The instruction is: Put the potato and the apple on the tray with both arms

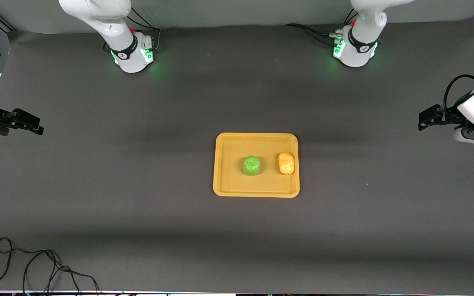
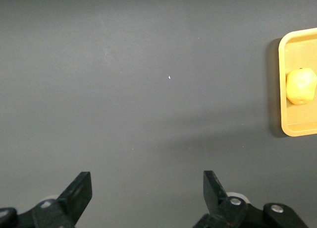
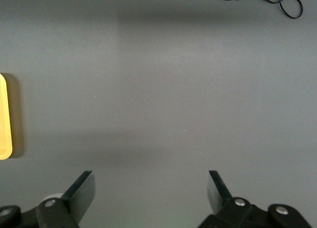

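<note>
Apple (image 1: 252, 166) and potato (image 1: 286, 163) both on tray (image 1: 256, 191), side by side, apart. Left gripper (image 2: 147, 194) and right gripper (image 3: 150, 192) released, empty, over bare surface (image 1: 138, 213) at own ends. Placement looks complete; nothing left but waiting.

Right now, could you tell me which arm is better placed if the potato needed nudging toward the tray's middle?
Probably the left: the potato lies on the tray toward its end, beside the apple.
</note>
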Action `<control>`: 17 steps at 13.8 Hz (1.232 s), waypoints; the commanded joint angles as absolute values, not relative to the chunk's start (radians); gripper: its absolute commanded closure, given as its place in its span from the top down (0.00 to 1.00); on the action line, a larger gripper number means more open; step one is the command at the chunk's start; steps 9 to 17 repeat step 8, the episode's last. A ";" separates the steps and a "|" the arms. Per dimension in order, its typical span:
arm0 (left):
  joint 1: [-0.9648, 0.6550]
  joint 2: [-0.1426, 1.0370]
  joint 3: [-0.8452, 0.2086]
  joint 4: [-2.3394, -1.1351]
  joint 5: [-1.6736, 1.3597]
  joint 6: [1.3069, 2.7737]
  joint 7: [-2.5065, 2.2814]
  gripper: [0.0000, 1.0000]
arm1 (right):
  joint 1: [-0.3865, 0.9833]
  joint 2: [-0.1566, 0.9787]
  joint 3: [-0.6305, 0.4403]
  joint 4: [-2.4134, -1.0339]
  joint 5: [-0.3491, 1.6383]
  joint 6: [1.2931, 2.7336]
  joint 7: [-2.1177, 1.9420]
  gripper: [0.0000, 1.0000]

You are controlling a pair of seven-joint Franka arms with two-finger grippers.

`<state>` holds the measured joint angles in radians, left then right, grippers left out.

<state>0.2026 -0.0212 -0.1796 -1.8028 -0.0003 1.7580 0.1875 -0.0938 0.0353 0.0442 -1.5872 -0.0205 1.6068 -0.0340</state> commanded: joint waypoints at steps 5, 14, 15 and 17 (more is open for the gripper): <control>0.193 -0.023 -0.175 -1.802 0.008 1.753 0.172 1.00 | -0.089 0.014 0.048 -1.601 -0.017 1.577 -0.051 1.00; 0.193 -0.025 -0.175 -1.807 0.008 1.758 0.172 0.99 | -0.087 0.014 0.046 -1.603 -0.008 1.574 -0.041 1.00; 0.193 -0.025 -0.175 -1.807 0.008 1.758 0.172 0.99 | -0.087 0.014 0.046 -1.603 -0.008 1.574 -0.041 1.00; 0.193 -0.025 -0.175 -1.807 0.008 1.758 0.172 0.99 | -0.087 0.014 0.046 -1.603 -0.008 1.574 -0.041 1.00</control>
